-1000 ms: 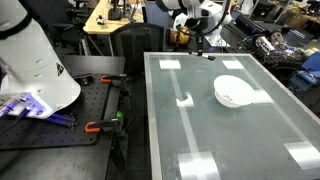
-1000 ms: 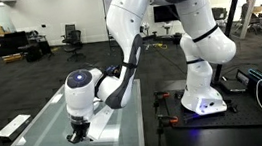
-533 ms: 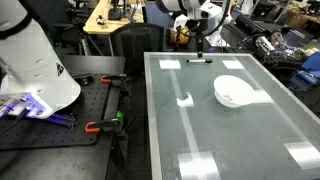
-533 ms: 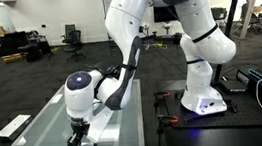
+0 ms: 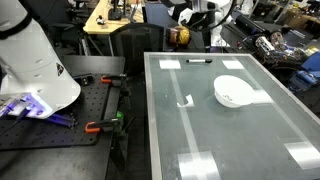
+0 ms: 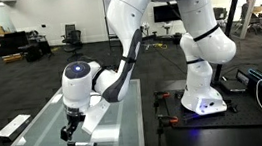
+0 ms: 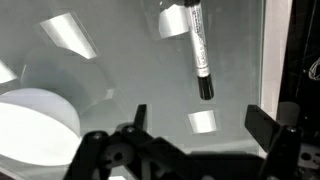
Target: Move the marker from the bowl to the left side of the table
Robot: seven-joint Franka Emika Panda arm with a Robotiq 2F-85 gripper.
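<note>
The black marker (image 7: 198, 50) lies flat on the grey-green glass table (image 7: 100, 80), between two white patches near one edge; both exterior views show the marker (image 5: 198, 61) (image 6: 80, 143) lying free. My gripper (image 7: 198, 125) hangs open just above it, fingers spread wide with nothing between them. In an exterior view the gripper (image 6: 71, 131) hovers a little over the table (image 6: 38, 135). The white bowl (image 5: 233, 92) stands apart from the marker, and the bowl (image 7: 35, 125) shows at the lower left of the wrist view.
A dark perforated bench (image 5: 60, 135) beside the table carries orange-handled clamps (image 5: 100, 127) and a white robot base (image 5: 30, 60). The arm's base (image 6: 203, 99) stands past the table's edge. White square patches (image 5: 300, 152) mark the glass.
The gripper opened and let go of the marker, then rose off the table. The marker stays lying on the glass near the edge.
</note>
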